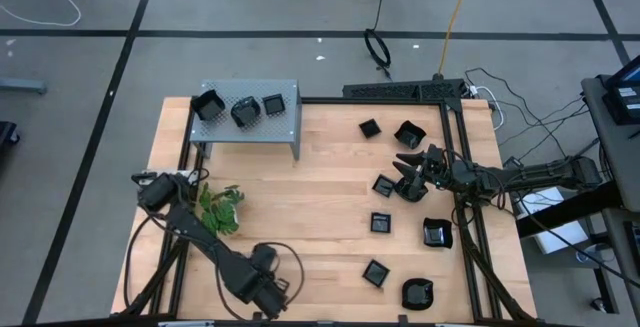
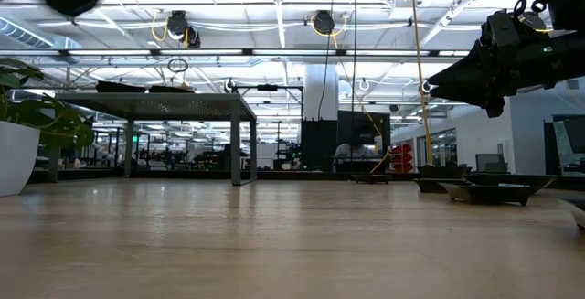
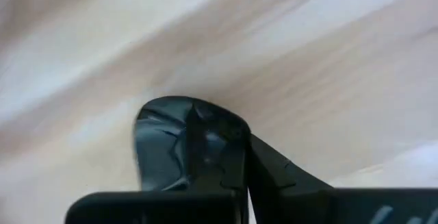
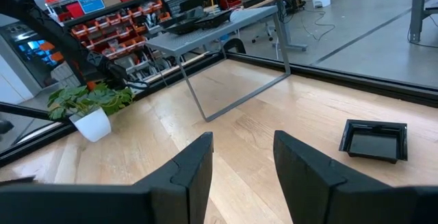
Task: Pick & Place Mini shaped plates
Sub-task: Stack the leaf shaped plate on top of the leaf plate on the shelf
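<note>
Mini shaped plates: three on the shelf (image 1: pixel 250 117), eight on the desk (image 1: pixel 320 227) right of it. Right tool (image 1: pixel 403 163) apart, empty. Left tool (image 1: pixel 262 297): shut.

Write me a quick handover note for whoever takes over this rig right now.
Right gripper: open, empty, raised above the table's right side.
Left gripper: moving low at the near edge, fingers shut.
Done: three mini plates sit on the grey shelf.
Left: about eight plates on the wooden table, right side; the nearest square plate lies ahead of the right gripper.
</note>
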`<state>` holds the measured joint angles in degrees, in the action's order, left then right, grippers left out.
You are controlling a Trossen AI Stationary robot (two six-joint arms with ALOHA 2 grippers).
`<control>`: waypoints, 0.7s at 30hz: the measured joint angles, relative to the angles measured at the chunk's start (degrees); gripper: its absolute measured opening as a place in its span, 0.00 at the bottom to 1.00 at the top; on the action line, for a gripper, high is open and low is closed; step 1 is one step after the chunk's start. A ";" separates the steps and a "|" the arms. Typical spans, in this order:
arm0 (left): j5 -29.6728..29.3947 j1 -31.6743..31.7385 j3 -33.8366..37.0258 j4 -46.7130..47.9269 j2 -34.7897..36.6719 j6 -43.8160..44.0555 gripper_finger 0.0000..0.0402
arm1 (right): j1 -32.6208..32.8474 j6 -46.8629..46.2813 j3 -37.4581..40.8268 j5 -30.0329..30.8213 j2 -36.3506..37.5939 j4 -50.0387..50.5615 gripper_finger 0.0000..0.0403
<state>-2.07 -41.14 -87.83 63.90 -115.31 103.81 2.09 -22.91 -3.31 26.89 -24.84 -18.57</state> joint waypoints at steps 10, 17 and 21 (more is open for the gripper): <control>-22.09 6.67 -12.85 8.83 0.09 -30.10 0.01 | 0.01 0.00 -0.01 0.00 0.00 0.01 0.35; -24.99 14.79 -19.62 13.35 0.09 -57.11 0.01 | 0.01 0.01 0.00 0.00 0.00 0.01 0.35; -25.00 20.52 -23.43 13.29 0.13 -65.84 0.02 | 0.00 -0.01 -0.01 0.00 0.01 0.00 0.35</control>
<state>-27.07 -20.63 -111.26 77.20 -115.18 37.97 2.09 -22.92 -3.33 26.89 -24.83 -18.57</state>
